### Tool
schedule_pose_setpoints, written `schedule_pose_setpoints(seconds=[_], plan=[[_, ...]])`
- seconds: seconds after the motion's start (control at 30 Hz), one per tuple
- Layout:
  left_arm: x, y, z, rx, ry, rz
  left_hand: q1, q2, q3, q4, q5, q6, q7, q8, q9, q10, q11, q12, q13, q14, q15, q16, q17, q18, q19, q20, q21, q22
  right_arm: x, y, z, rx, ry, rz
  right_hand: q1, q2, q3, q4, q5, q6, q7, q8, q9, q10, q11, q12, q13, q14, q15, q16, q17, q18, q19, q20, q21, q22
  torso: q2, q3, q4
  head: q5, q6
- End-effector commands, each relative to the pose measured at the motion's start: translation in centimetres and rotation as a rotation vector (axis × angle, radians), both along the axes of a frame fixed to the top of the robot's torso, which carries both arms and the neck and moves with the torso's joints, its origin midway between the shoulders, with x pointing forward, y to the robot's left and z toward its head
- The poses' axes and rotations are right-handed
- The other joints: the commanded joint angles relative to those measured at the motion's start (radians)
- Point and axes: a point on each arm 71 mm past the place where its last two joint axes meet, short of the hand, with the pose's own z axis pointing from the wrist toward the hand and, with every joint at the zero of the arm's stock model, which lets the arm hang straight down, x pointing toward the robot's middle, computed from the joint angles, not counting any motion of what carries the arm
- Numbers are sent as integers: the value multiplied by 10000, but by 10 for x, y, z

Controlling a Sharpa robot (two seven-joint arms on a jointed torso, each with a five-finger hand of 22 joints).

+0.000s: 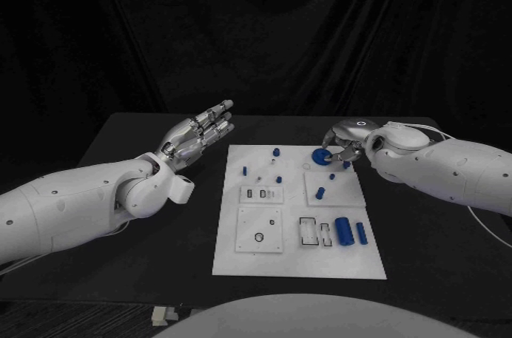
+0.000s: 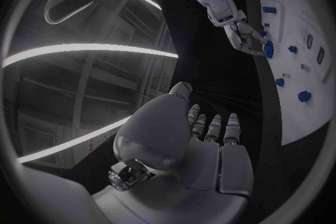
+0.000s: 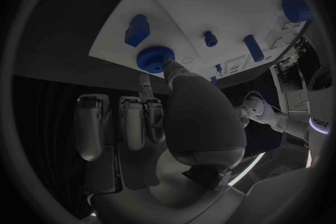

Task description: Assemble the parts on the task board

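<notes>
A round blue knob (image 1: 321, 155) lies flat at the far right corner of the white board (image 1: 237, 260), its ridged rim showing in the right wrist view. The right hand (image 1: 347, 142) pinches it between thumb and fingertip, while the left hand (image 1: 198, 138) hovers with fingers straight and apart, holding nothing, over the black surface (image 1: 128, 279) just left of the board. Small blue pegs (image 1: 277, 152) stand nearby, and two blue cylinders (image 1: 343, 231) lie lengthwise toward the near right.

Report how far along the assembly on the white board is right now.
Early stage, by the look of it. Done: some small blue pegs seem to stand upright on the task board. In hand: the right hand pinches a round blue knob at the board's far edge. Left: two blue cylinders lie loose near the front right, and the left hand hovers open beside the board, holding nothing.
</notes>
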Motion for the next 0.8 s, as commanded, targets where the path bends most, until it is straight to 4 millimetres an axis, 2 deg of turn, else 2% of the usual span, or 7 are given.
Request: schedule_pose_setpoints(seconds=[0.03, 0.53, 0.67, 0.8], plan=[[-1, -2, 2, -244, -136, -127, 86, 24, 52, 16, 32, 6, 45, 30, 0, 2, 73, -35, -11, -3, 45, -36, -17, 102, -30, 72, -58, -17, 0, 1, -3, -82, 157, -11, 80, 4, 49, 0, 37, 73, 33, 37, 10, 1025, 60, 35, 2633, 1065, 53, 30, 2633, -52, 790, 75, -7, 2472, 1, 0, -1, -5, -11], [-1, -3, 1, -257, -100, -188, 89, 26, 63, 8, 35, 9, 52, 31, 1, 2, 84, -35, -11, -3, 50, -36, -17, 107, -30, 83, -58, -17, -1, 4, -12, -176, 444, 12, 36, 21, -1, 13, -104, 147, 92, 69, 19, 1025, 111, 35, 2633, 1065, 94, 30, 2633, -39, 759, 102, -49, 2456, 2, 2, 5, -8, -71], [-1, -3, 1, -258, -87, -202, 89, 26, 63, 8, 35, 9, 52, 31, 1, 2, 84, -35, -11, -3, 50, -36, -17, 107, -30, 83, -58, -17, -2, 4, -13, -184, 485, 30, 114, 72, 36, -8, 129, 289, 97, 128, 37, 1025, 121, 35, 2633, 1065, 108, 30, 2633, -32, 741, 119, -73, 2448, 1, 1, 2, -9, -86], [-1, -3, 1, -258, -75, -211, 89, 26, 63, 8, 35, 9, 52, 31, 1, 2, 84, -35, -11, -3, 50, -36, -17, 107, -30, 83, -58, -17, -2, 5, -14, -172, 483, 64, 289, 151, 128, -64, 734, 582, 82, 251, 92, 1025, 112, 35, 2633, 1065, 103, 30, 2633, -23, 720, 121, -103, 2440, 1, 0, -3, -10, -103]])
